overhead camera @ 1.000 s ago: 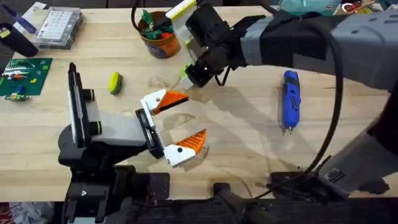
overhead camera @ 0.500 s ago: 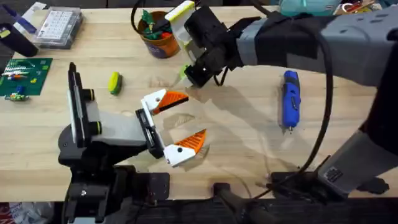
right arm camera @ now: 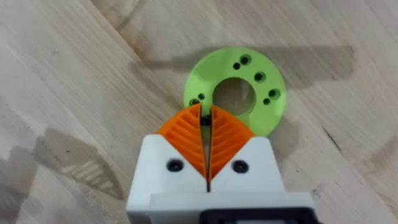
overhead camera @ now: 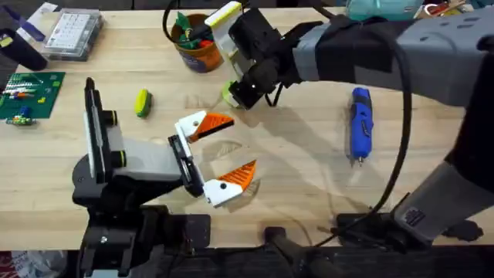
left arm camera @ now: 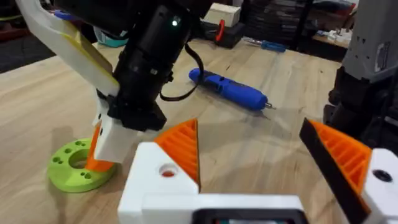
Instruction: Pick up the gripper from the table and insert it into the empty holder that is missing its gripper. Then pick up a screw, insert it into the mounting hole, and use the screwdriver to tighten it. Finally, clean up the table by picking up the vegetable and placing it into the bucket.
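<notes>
Light wooden table (overhead camera: 309,170). Bucket (overhead camera: 194,42) at far edge, left of centre; vegetable (overhead camera: 142,103) toward left side; screwdriver (overhead camera: 360,123) toward right edge. Right gripper (right arm camera: 206,122) pressed together, tips at rim of lime-green disc (right arm camera: 236,96). Left gripper (overhead camera: 218,154) spread apart, empty, near front edge.

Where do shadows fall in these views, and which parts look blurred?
Right wrist view: the shut right pincer casts soft shadows on the wood beside the green disc. Overhead view: the right arm looks large and dark, shading the table. Left wrist view: the background shelves look soft.
</notes>
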Controlling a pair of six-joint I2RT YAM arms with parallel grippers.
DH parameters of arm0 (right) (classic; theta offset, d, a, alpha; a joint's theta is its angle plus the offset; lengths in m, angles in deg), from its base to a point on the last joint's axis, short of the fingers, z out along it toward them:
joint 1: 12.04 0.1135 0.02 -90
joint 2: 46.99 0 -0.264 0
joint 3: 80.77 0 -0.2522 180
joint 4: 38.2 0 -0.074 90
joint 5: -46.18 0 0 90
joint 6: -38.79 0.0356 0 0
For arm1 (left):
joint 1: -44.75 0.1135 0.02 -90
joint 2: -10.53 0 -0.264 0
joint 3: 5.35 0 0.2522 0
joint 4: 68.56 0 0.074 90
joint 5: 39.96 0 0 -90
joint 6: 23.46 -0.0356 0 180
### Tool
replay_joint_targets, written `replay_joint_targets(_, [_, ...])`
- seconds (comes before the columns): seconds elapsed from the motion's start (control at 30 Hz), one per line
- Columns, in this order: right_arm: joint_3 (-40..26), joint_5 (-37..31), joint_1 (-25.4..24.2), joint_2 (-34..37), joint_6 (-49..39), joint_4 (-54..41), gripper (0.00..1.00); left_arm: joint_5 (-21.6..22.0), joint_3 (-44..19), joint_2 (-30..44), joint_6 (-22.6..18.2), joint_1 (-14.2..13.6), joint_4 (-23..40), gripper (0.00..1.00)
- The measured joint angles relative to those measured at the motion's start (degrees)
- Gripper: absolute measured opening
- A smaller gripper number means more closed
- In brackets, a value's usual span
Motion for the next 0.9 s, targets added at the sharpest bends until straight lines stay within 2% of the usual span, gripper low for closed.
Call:
replay_joint_targets(0.2, [-2.4, 0.0, 0.0, 0.4, 0.0, -4.6, 0.004, 0.0, 0.0, 0.0, 0.0, 0.0, 0.0, 0.986])
replay_joint_targets(0.67, [-15.8, 0.0, 0.0, 0.6, 0.0, -16.5, 0.004, 0.0, 0.0, 0.0, 0.0, 0.0, 0.0, 0.986])
replay_joint_targets(0.9, [-17.6, 0.0, 0.0, -0.4, 0.0, -18.3, 0.004, 0.0, 0.0, 0.0, 0.0, 0.0, 0.0, 0.986])
